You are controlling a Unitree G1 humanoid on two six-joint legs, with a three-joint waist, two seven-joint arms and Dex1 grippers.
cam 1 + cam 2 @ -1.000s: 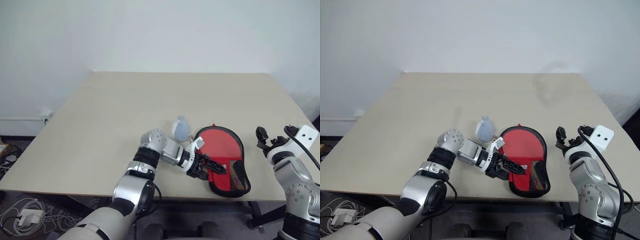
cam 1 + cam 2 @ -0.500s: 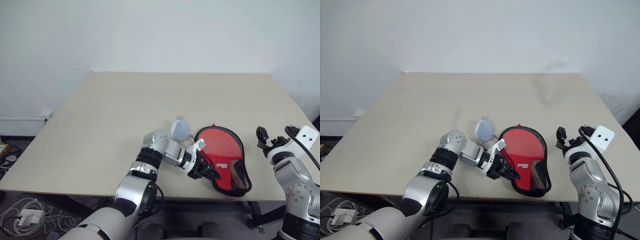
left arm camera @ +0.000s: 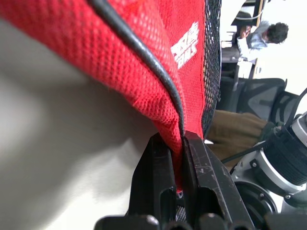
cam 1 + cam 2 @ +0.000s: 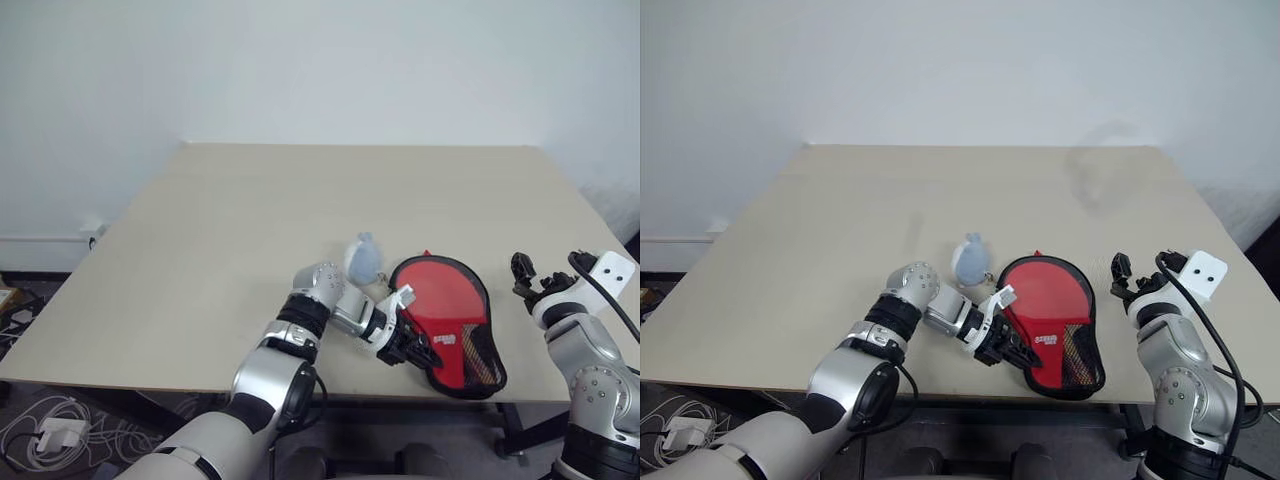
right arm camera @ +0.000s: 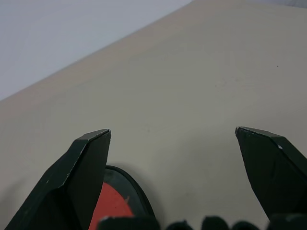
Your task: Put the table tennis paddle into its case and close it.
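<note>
We see a soft, paddle-shaped case [image 4: 450, 320] of coarse red mesh fabric edged in black piping, with a white logo and a black netted narrow end, lying flat near the front edge of the smooth, pale beige bench [image 4: 300, 210]. Our left arm bends in across the bench, its hand [image 4: 412, 349] pointing rightward and slightly down, clenched on the case's red fabric edge; in the left wrist view the cloth is pinched between the two black fingers [image 3: 158, 187]. A pale bluish-white lump [image 4: 363, 260] sits just beside the case. Our right hand [image 4: 530, 272] hovers right of the case, its fingers [image 5: 79, 177] spread wide, holding nothing.
</note>
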